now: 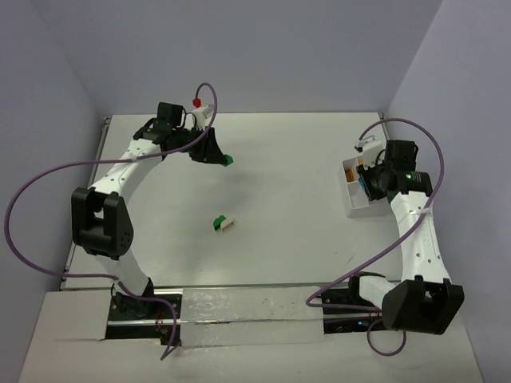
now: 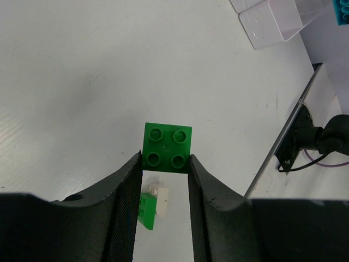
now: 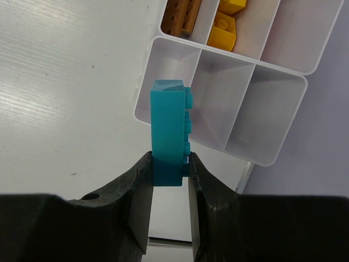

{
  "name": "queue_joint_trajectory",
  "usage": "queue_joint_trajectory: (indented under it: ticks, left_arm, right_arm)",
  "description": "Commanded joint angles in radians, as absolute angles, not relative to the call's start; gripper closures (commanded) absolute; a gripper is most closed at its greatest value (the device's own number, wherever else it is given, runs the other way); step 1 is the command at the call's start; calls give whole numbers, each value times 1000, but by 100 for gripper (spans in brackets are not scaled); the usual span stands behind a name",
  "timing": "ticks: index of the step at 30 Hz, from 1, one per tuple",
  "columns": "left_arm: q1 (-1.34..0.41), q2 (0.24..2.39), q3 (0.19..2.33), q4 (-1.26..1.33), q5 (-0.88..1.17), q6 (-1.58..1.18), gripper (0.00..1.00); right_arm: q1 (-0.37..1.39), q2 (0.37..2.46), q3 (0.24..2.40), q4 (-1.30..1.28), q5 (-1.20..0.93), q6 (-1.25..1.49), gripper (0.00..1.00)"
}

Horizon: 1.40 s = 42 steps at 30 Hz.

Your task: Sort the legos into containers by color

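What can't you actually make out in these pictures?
- White tray, top view: the right arm covers most of its compartments.
- Brown brick and top yellow brick, right wrist view: cut off by the top edge.
- Green-and-white pair, left wrist view: partly behind the camera's own fingers.

Left arm (image 1: 120, 171): base near left, elbow folded high at left edge, forearm stretched far and right. Left pincer (image 1: 219, 156) at far side of surface (image 1: 279, 183), tips pointing right and down. Jaws narrowed, clamped on near edge of green brick (image 2: 167, 143); brick clear of surface.

Right arm (image 1: 415, 231): base near right, long link running far along right edge, wrist turned left. Right pincer (image 1: 369, 182) gripping lower end of teal brick (image 3: 168, 125); brick upright, held in air.
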State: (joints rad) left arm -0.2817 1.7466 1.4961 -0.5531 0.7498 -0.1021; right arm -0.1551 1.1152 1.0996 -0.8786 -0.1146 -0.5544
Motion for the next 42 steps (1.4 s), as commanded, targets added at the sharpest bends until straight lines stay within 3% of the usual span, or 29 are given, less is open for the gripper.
queue_joint_trajectory:
  ticks: [1,30,42]
  left_arm:
    - [-285,1702,1552,-548,722,-64,100]
    - [-344,1792,1643,-541,692,-64,100]
    - [-344,1786,1632,-531,692,-68,100]
  right_arm:
    - [-160,1112,1137,-894,-118,-521,100]
    - [-377,1387,1341,-911,-102,-637,100]
    - [-408,1463,1378,-891,-64,-667,95]
